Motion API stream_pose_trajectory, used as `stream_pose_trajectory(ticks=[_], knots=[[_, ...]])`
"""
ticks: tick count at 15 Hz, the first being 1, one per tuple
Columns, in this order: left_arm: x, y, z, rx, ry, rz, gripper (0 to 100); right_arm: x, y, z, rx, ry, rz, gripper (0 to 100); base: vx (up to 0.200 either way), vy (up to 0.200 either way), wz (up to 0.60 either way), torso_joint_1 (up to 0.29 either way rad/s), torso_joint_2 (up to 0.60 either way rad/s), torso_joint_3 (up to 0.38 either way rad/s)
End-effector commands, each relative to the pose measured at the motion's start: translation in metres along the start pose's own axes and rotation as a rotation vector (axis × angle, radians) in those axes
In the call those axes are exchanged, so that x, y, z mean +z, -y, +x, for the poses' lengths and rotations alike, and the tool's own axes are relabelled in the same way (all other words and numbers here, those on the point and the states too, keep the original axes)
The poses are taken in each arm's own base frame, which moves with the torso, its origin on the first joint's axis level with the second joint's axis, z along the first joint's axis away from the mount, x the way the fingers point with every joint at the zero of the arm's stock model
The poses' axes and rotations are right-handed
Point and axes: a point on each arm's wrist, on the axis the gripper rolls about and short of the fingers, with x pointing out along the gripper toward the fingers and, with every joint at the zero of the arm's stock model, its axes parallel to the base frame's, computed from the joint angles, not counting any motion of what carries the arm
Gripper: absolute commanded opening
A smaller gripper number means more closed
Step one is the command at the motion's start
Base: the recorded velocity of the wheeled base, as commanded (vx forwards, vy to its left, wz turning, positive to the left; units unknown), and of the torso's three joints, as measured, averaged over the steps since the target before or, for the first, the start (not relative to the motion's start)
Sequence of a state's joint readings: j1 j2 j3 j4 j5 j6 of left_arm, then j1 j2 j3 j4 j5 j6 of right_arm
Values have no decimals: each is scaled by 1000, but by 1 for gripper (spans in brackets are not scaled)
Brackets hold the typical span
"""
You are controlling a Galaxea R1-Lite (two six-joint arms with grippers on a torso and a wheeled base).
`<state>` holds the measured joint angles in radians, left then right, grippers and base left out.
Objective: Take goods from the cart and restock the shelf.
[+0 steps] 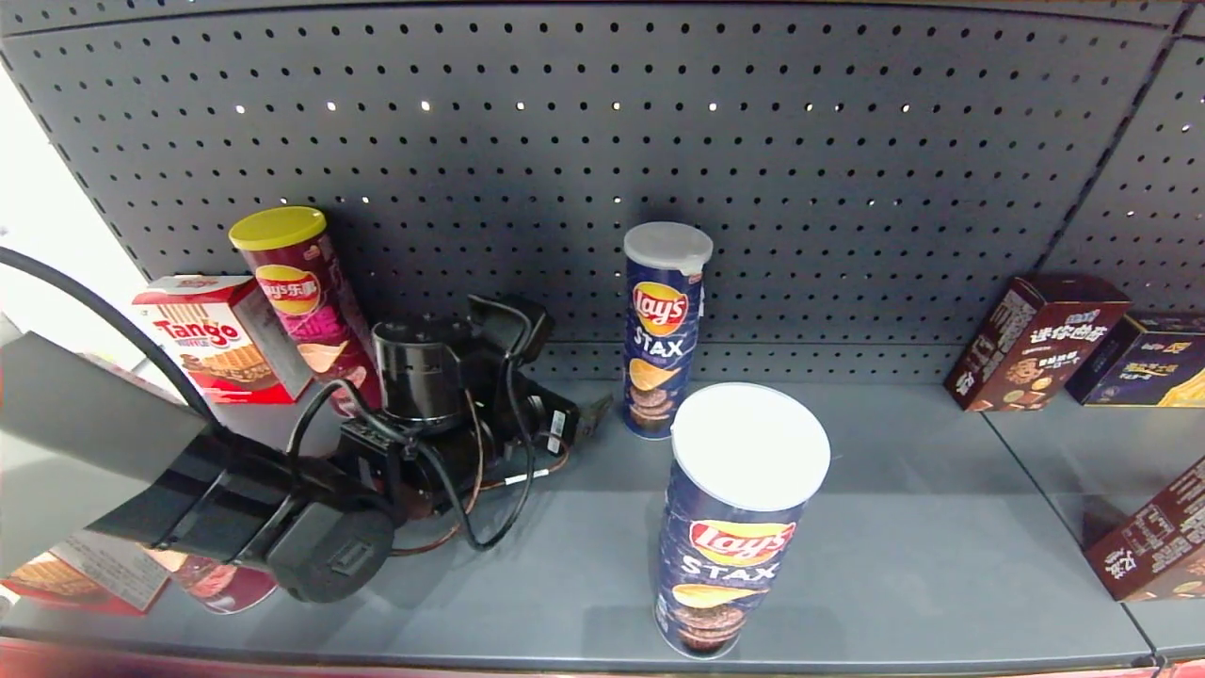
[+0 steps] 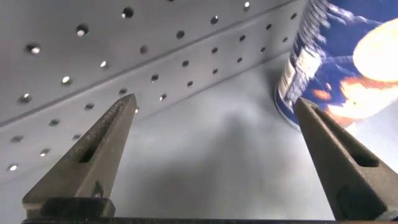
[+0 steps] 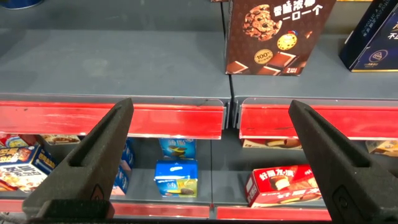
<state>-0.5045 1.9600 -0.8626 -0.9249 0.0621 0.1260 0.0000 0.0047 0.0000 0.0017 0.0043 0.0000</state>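
Shelf bay, contents by size.

- Back panel (image 1: 602, 113): grey perforated board closing the rear of the shelf.
- Shelf (image 1: 923, 527): grey board; a seam near its right end joins it to the next board.
- Left arm (image 1: 282, 508): black, lying low over the left half of the shelf and pointing at the back panel.
- Left gripper (image 2: 214, 101): fingers spread wide with nothing between them, low over the shelf at its rear edge; the rear blue can stands just beside one finger.
- Right gripper (image 3: 209, 104): fingers spread apart, nothing held, facing the red price rail (image 3: 168, 118) on a shelf's front edge.
- Front blue can (image 1: 734, 527): chip tube with a white lid, upright at the front edge, about midway along.
- Rear blue can (image 1: 664, 330): same kind, clear lid, upright at the rear edge, behind the front one and apart from it.
- Magenta can (image 1: 301, 292): yellow lid, upright near the rear left corner.
- Wafer box (image 1: 216, 339): red and white, just beside the magenta can, at the left edge.
- Brown box (image 1: 1031, 344): upright at the rear edge, near the right end.
- Dark blue box (image 1: 1139, 363): on the next board, just beside the brown box.
- Second brown box (image 1: 1153, 546): near the next board's front edge.
- Blue packet (image 3: 176, 177) and red box (image 3: 283, 185): on the lower shelf beneath the rail.
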Motion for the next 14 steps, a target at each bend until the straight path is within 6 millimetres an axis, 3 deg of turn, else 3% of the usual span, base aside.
stream_pose_trajectory(ticks=[1,7,8,11,14], knots=[[6,-2,-21,-1,10,1,100,0,0,0,0,-1,0,100,0,0,0,0,0,0],[10,-1,-91,-36,27,-6,100,0,0,0,0,-1,0,100,0,0,0,0,0,0],[11,6,-113,-88,48,-18,100,0,0,0,0,0,0,100,0,0,0,0,0,0],[22,21,-148,-178,117,-78,100,0,0,0,0,0,0,100,0,0,0,0,0,0],[12,21,-193,-227,149,-82,100,0,0,0,0,-1,0,100,0,0,0,0,0,0]])
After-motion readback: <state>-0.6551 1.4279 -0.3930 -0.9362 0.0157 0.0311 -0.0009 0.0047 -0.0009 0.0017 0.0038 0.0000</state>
